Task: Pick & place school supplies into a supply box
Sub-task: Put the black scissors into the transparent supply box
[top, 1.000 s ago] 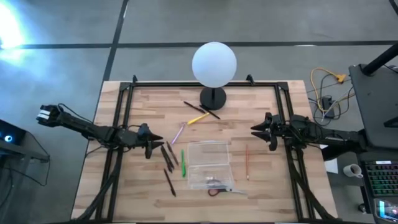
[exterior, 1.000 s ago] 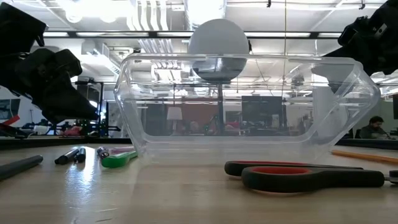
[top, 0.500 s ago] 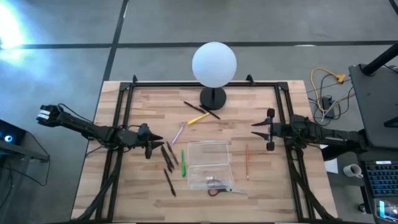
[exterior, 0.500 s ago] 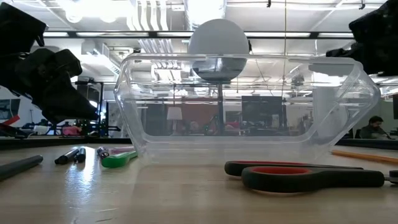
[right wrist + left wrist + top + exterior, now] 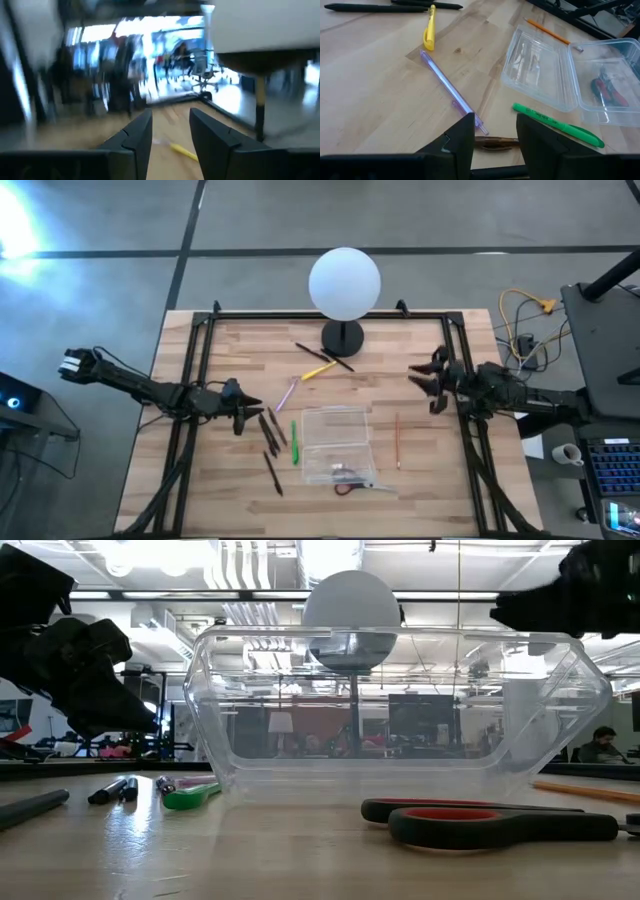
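Right gripper [image 5: 420, 384] swung up toward lamp [image 5: 344, 283], jaws parted, nothing held. Left gripper [image 5: 252, 409] unmoved over black pens [image 5: 268, 430], parted, empty. Box [image 5: 336, 444] unfilled.

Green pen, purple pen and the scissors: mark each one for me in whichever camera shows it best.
green pen [image 5: 555, 124], left wrist view, middle of its barrel.
purple pen [image 5: 449, 90], left wrist view, middle of its clear barrel.
scissors [image 5: 490, 820], low view, on the red and black handle.

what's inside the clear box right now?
Nothing lies inside the supply box; the red-handled scissors lie on the table just in front of it. Pens all lie outside on the table.
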Controlling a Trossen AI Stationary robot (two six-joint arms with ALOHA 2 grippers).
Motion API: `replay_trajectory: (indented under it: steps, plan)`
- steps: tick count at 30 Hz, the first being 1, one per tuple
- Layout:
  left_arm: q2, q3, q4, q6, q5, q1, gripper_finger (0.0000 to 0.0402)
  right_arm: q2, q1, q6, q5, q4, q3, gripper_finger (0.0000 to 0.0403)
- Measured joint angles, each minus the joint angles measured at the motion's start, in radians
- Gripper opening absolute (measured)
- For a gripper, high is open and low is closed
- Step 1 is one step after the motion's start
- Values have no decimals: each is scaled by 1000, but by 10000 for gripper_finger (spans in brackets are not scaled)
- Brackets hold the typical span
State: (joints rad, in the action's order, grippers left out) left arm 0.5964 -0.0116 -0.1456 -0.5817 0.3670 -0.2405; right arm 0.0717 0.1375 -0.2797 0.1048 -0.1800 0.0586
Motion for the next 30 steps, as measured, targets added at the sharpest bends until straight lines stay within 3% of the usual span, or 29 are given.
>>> replay_trajectory:
  steps: [2, 4, 8, 10, 14, 17, 20, 26, 30]
  plan:
    - [0, 0, -8, -5, 24, 0, 130, 11, 0, -364, 82, -80, -2, 126]
    - [1, 0, -80, -152, 39, 0, 130, 22, 1, -615, 191, -107, -2, 128]
    - [-8, -7, -218, -692, 43, 0, 130, 75, 0, -694, 312, -134, -3, 132]
    - [-8, -9, -243, -877, 44, 0, 130, 114, 0, -764, 378, -170, -3, 131]
    - [-6, -2, -232, -913, 95, 0, 130, 191, 0, -963, 389, -229, -3, 127]
    - [-7, 0, -231, -926, 147, 0, 130, 231, 0, -974, 426, -230, -3, 125]
    - [-8, -6, -233, -919, 162, 0, 130, 261, 0, -973, 374, -227, 5, 127]
    - [16, -36, -240, -874, 121, -1, 130, 376, -4, -982, 128, -202, 100, 125]
    - [51, -55, -236, -809, 78, -2, 130, 494, -5, -971, -12, 17, 197, 130]
